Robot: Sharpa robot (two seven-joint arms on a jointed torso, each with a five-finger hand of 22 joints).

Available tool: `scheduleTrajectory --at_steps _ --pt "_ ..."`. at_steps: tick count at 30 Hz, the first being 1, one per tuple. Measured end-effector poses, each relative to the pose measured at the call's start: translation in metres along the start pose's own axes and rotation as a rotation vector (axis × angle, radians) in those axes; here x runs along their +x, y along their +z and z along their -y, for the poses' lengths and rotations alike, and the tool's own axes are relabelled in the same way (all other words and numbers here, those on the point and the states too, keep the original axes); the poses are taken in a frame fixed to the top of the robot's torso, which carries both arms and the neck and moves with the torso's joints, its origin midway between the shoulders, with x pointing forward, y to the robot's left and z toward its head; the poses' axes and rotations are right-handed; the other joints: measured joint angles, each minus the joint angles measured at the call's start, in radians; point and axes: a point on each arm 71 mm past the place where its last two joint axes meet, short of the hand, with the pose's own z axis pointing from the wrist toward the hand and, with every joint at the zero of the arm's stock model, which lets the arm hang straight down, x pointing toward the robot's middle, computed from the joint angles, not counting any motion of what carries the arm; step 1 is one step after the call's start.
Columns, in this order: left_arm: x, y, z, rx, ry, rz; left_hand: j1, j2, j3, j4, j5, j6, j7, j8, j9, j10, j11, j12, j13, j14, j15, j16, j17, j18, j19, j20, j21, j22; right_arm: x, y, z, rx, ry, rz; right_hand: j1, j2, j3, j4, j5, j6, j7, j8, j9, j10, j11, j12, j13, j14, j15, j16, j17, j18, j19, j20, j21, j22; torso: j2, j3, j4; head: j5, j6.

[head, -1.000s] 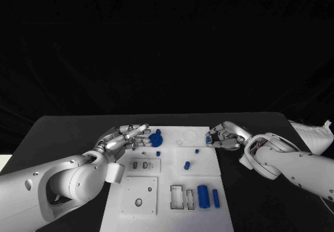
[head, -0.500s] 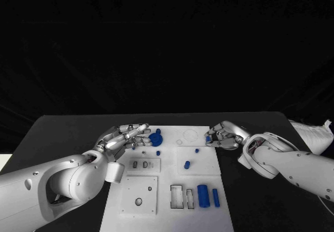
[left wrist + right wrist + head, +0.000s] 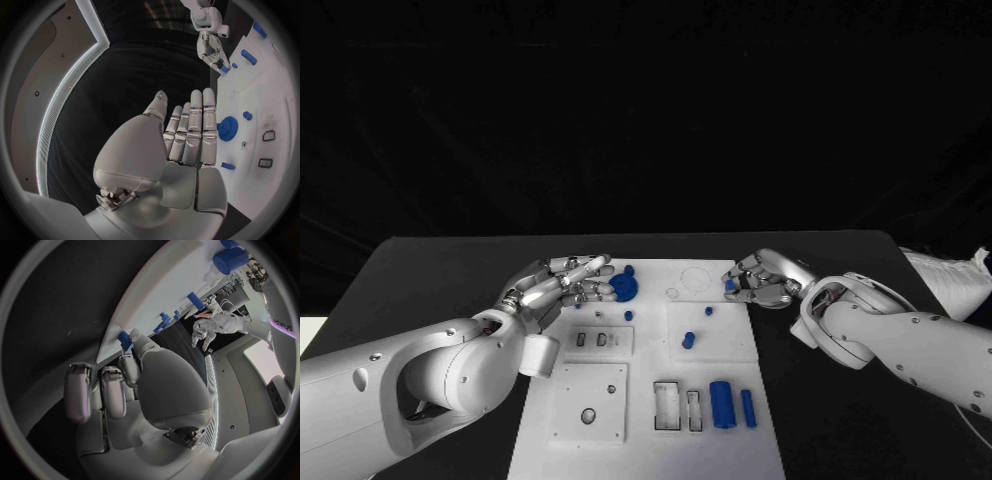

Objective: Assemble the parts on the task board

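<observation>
Dim, black surroundings; brightly lit white task board [image 3: 646, 400]; strong fisheye bending in both wrist views.

Lab: black table [image 3: 444, 270], task board [image 3: 733, 345]

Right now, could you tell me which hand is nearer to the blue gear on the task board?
Left. The left hand has its fingertips beside the blue gear; the right hand is at the task board's opposite edge.

task board [image 3: 733, 345] | near end cut off | picture edge
</observation>
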Motion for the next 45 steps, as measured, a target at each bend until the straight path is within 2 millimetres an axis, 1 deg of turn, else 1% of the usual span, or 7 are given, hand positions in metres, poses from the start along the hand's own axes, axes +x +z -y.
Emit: scheduleTrajectory --at_steps 9,16,19,24,31,39,45 --pt "-0.001 0.000 0.000 0.000 0.000 0.001 0.000 0.000 0.000 0.000 0.000 0.000 0.000 0.000 0.000 0.000 0.000 0.000 0.000 0.000 0.000 0.000 0.000 0.000 0.000 0.000 0.000 0.000 -0.003 0.001 -0.012 -0.028 0.010 0.026 -0.003 0.003 0.012 -0.009 -0.002 0.009 -0.001 -0.002 0.002 0.000 0.000 -0.007 -0.001 -0.001 -0.001 0.004 0.000 0.000 0.003 -0.003 0.000 0.002 0.000 -0.0007 -0.0001 0.003 -0.002" --pt "-0.002 -0.001 0.000 0.001 0.002 0.005 0.000 0.000 0.000 0.000 0.000 0.000 0.000 0.000 0.000 0.000 0.000 0.000 0.000 0.000 0.000 0.000 0.000 0.000 0.000 0.000 0.000 0.000 -0.010 0.003 -0.037 -0.079 0.026 0.045 -0.009 0.009 0.018 -0.009 -0.018 0.009 -0.002 0.001 0.002 -0.007 -0.007 -0.036 -0.001 -0.001 -0.001 0.004 0.000 0.000 0.003 -0.003 0.000 0.001 -0.002 -0.0036 0.0005 0.004 -0.002" --pt "-0.004 0.000 0.001 0.001 0.004 0.009 0.000 0.000 0.000 0.000 0.000 0.000 0.000 0.000 0.000 0.000 0.000 0.000 0.000 0.000 0.000 0.000 0.000 0.000 0.000 0.000 0.000 0.000 -0.010 0.007 -0.053 -0.102 0.042 0.046 -0.012 0.012 0.020 -0.007 -0.022 0.009 -0.002 0.001 0.003 -0.007 -0.007 -0.040 -0.001 -0.001 -0.001 0.004 0.000 0.000 0.003 -0.003 0.000 -0.001 -0.005 -0.0067 0.0016 0.004 -0.002" --pt "-0.009 0.000 0.001 0.003 0.008 0.021 0.000 0.000 0.000 0.000 0.000 0.000 0.000 0.000 0.000 0.000 0.000 0.000 0.000 0.000 0.000 0.000 0.000 0.000 0.000 0.000 0.000 0.000 0.001 0.014 -0.081 -0.132 0.075 0.031 -0.024 0.010 0.020 -0.006 -0.024 0.013 0.002 0.001 0.005 -0.007 -0.007 -0.043 -0.002 -0.001 -0.001 0.004 0.000 0.000 0.000 -0.007 0.000 -0.002 -0.013 -0.0139 0.0057 0.010 -0.011" --pt "-0.022 0.001 0.002 0.005 0.011 0.056 0.000 0.000 0.001 -0.007 0.000 0.000 0.000 0.000 0.000 0.000 0.000 0.000 0.000 0.000 0.000 0.000 0.001 0.000 0.000 0.000 0.004 0.000 0.031 0.025 -0.119 -0.174 0.111 -0.020 -0.029 0.007 0.020 -0.006 -0.029 0.018 -0.003 0.000 0.005 -0.004 -0.011 -0.044 -0.003 -0.001 -0.001 0.004 0.000 0.000 0.000 -0.007 0.000 -0.004 -0.024 -0.0249 0.0132 0.037 -0.033" --pt "-0.039 0.001 0.005 0.007 0.009 0.103 0.000 0.000 0.001 -0.007 0.000 0.000 0.000 0.000 0.000 0.000 0.000 0.000 0.000 0.000 0.000 0.000 0.002 0.000 0.000 0.000 0.004 0.001 0.075 0.033 -0.139 -0.189 0.114 -0.088 -0.035 0.002 0.023 -0.009 -0.031 0.021 -0.006 0.004 0.005 -0.004 -0.018 -0.050 -0.012 0.002 -0.005 0.004 0.000 0.000 0.000 -0.007 0.000 -0.006 -0.034 -0.0357 0.0194 0.059 -0.056" --pt "-0.044 0.000 0.006 0.007 0.003 0.117 0.000 0.000 0.001 -0.007 0.000 0.000 0.000 0.000 0.000 0.000 0.000 0.000 0.000 0.000 0.000 0.000 0.002 0.000 0.000 0.000 0.004 0.001 0.097 0.036 -0.144 -0.191 0.096 -0.118 -0.035 0.001 0.023 -0.009 -0.028 0.021 -0.007 0.005 0.005 -0.004 -0.018 -0.050 -0.012 0.002 -0.005 0.004 0.000 0.000 0.000 -0.007 0.000 -0.009 -0.035 -0.0387 0.0212 0.068 -0.070"
